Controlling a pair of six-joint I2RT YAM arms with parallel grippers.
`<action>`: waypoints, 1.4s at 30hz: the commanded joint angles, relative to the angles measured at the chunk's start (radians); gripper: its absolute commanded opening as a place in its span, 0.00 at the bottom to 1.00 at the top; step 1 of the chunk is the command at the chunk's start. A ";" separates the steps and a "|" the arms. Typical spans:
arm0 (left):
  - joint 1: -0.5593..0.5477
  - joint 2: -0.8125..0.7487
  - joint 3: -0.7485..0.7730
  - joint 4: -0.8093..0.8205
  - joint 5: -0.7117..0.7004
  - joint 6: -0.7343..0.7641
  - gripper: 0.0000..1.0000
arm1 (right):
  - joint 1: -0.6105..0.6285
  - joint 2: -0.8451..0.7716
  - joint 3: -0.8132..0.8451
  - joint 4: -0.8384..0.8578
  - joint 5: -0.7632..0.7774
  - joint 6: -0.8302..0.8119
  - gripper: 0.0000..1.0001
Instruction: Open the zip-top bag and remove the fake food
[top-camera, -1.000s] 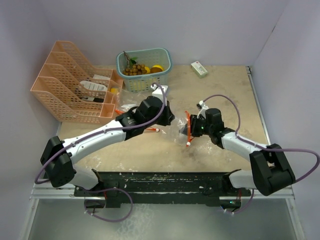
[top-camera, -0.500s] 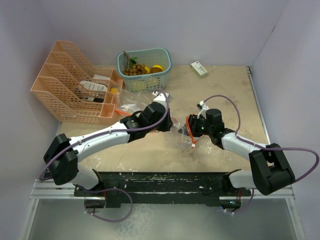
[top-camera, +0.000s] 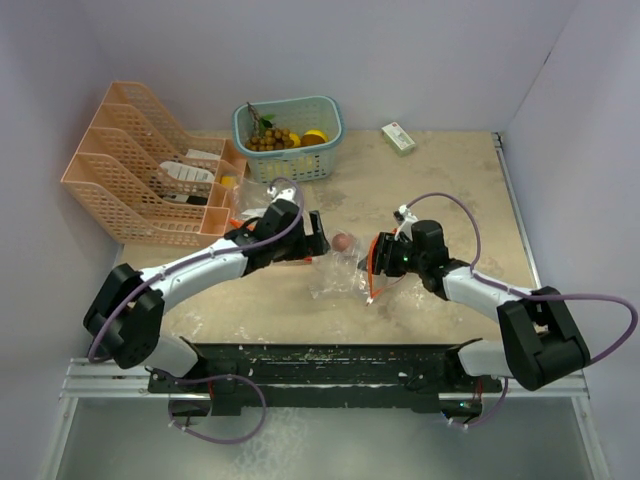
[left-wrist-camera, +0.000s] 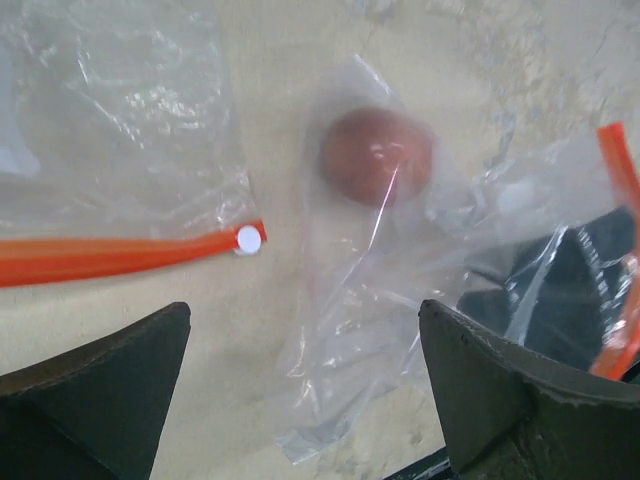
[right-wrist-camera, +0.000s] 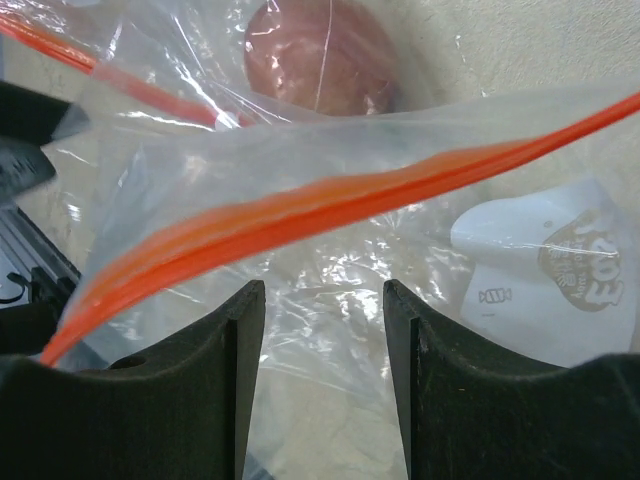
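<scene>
Beige table (top-camera: 460, 200) carries peach rack (top-camera: 140, 170), teal basket (top-camera: 290, 165), small box (top-camera: 398, 138) — zip-top bag (top-camera: 338, 278).

A white label (right-wrist-camera: 530, 250) is seen through the zip-top bag (right-wrist-camera: 300, 340). On it, a brown round emblem (right-wrist-camera: 585, 262) carries white lettering too blurred to be read. Print on the white-green box (top-camera: 398, 137) cannot be read. 0 numerals are legible.
</scene>
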 joint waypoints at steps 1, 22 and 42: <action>0.065 0.010 0.026 0.134 0.115 0.017 0.99 | -0.004 -0.008 -0.007 0.026 -0.029 -0.026 0.53; 0.086 0.388 0.274 0.285 0.344 0.061 0.64 | -0.004 -0.031 -0.008 -0.030 0.021 -0.054 0.50; 0.060 0.092 0.145 0.428 0.384 0.123 0.00 | -0.004 -0.099 -0.050 0.028 0.036 -0.060 0.50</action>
